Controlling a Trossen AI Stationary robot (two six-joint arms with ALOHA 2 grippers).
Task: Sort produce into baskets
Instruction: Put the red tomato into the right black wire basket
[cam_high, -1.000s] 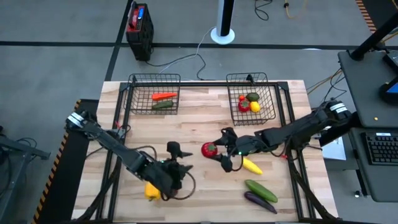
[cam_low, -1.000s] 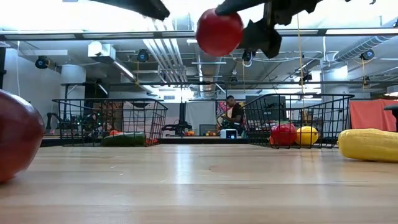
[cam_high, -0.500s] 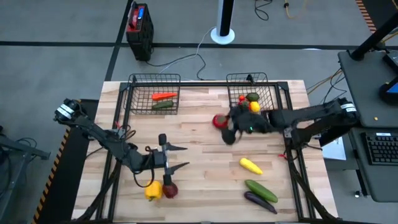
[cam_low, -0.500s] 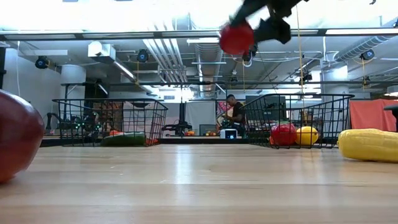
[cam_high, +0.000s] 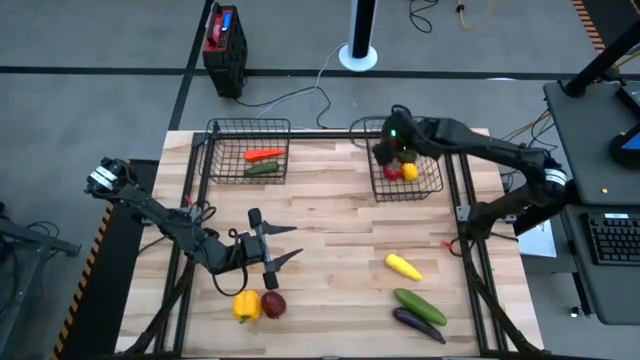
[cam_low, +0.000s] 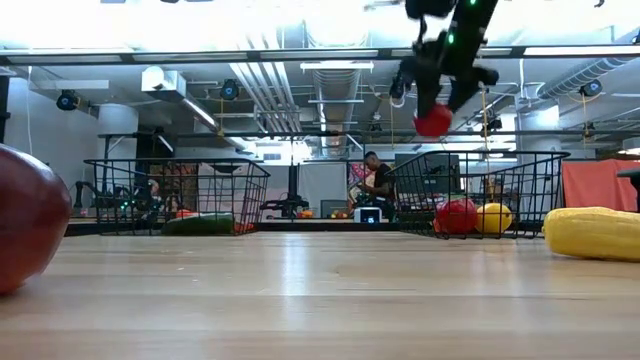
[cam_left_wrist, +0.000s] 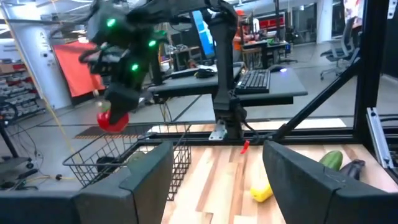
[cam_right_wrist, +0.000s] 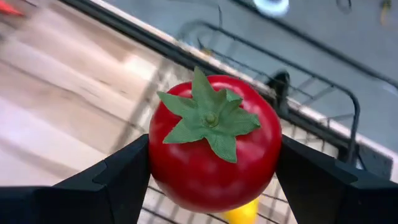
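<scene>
My right gripper (cam_high: 392, 150) is above the right black wire basket (cam_high: 430, 185), shut on a red tomato (cam_right_wrist: 214, 146) with a green leafy top; the tomato also shows in the low view (cam_low: 433, 120). That basket holds a red, a yellow and a green piece. The left basket (cam_high: 215, 150) holds an orange carrot (cam_high: 263, 154) and a green cucumber (cam_high: 262, 169). My left gripper (cam_high: 280, 245) is open and empty above the table, just far of a yellow pepper (cam_high: 244, 306) and a dark red fruit (cam_high: 272, 304) lying on the wood. My right gripper pinches the tomato by its two opposite sides (cam_right_wrist: 158, 155) between its two fingers (cam_right_wrist: 118, 180). The fingers come from above, pointing down. The tomato's green top faces up toward the wrist. The tomato is lifted clear, above the right basket's rim.
On the near right of the table lie a yellow piece (cam_high: 403, 266), a green cucumber (cam_high: 419, 306) and a purple eggplant (cam_high: 418, 323). A red-and-black box (cam_high: 224, 45) stands on the floor beyond the table. The table's middle is bare wood (cam_high: 330, 220).
My right gripper has carried the tomato from the table's middle toward the far right, to above the right basket, keeping it clear of the table. My left gripper has drawn back from over the yellow pepper and dark red fruit toward the far edge; both lie uncovered.
</scene>
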